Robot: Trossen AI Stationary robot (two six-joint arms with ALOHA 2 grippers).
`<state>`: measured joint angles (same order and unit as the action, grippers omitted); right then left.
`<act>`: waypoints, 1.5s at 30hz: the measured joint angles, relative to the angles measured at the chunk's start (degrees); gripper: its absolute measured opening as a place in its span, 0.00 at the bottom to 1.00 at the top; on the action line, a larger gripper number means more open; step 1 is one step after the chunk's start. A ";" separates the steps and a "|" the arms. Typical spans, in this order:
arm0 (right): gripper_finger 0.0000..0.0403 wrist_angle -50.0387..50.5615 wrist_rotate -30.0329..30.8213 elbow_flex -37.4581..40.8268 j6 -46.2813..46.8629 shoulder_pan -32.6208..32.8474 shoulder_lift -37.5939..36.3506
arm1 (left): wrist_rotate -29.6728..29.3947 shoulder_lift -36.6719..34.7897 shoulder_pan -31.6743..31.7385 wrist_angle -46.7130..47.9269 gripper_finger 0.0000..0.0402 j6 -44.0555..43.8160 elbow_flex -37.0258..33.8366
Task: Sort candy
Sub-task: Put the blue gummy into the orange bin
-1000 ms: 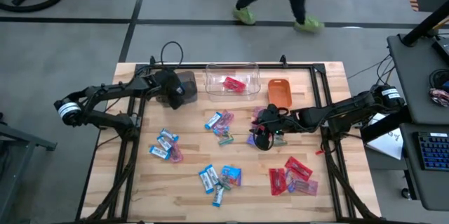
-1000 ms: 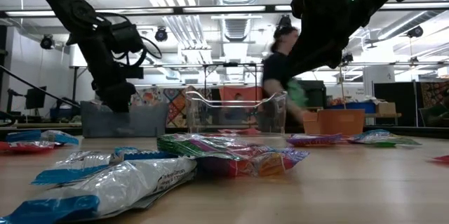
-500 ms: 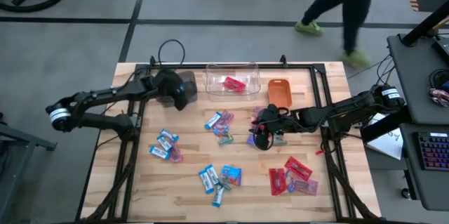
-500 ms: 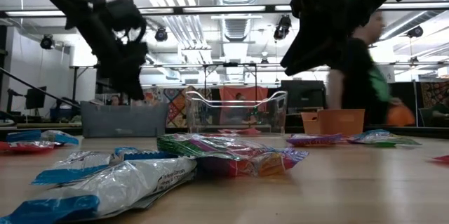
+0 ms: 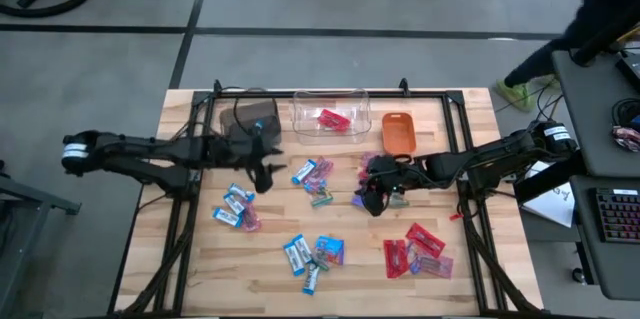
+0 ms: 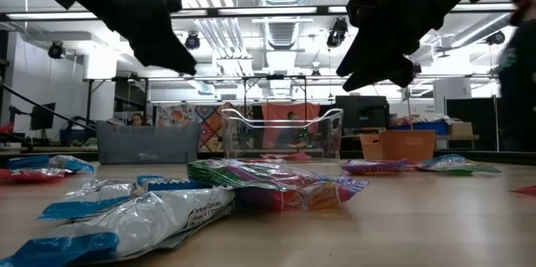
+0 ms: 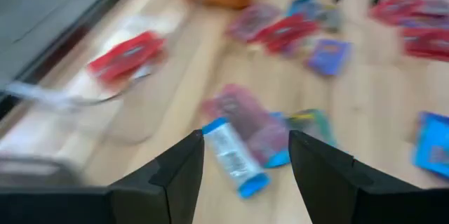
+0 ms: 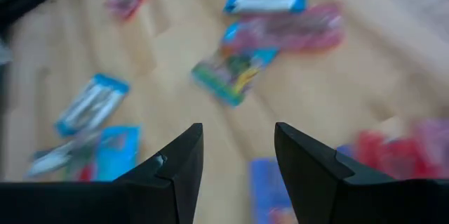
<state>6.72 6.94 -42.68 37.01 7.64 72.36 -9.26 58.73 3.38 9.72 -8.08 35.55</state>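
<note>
Left gripper (image 5: pixel 262 174) now swung from the brown bin (image 5: pixel 254 117) toward the candy (image 5: pixel 312 172) mid-table, fingers apart, empty; right gripper (image 5: pixel 372 199) unmoved, open, empty; next pick likely.

A light wooden table (image 5: pixel 470 109) carries three bins along its far edge: a brown bin (image 5: pixel 250 117), a clear bin (image 5: pixel 330 114) and a small orange bin (image 5: pixel 398 131). Wrapped candy (image 5: pixel 314 251) lies scattered across the boards in loose clusters of blue-and-white, red and purple.
</note>
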 joint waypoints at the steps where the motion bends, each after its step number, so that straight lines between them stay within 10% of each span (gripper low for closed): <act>1: 0.41 -0.04 -1.63 -0.15 0.98 0.10 -0.02 | -1.05 0.23 -1.90 -0.93 0.48 -0.02 0.00; 11: 0.41 2.39 -7.69 -1.41 9.07 3.35 0.00 | -15.67 2.23 -14.17 -4.33 0.48 0.68 -0.02; 28: 0.41 50.86 -1.15 -9.22 35.68 8.35 0.00 | -15.82 5.26 -14.27 -5.37 0.48 1.37 -0.02; 45: 0.41 42.61 0.72 -1.78 33.27 2.55 1.88 | -19.24 7.84 -14.18 -6.73 0.48 1.89 -0.02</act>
<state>49.33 7.66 -44.46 70.28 10.18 74.24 -28.50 66.57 -10.81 2.98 -6.20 35.53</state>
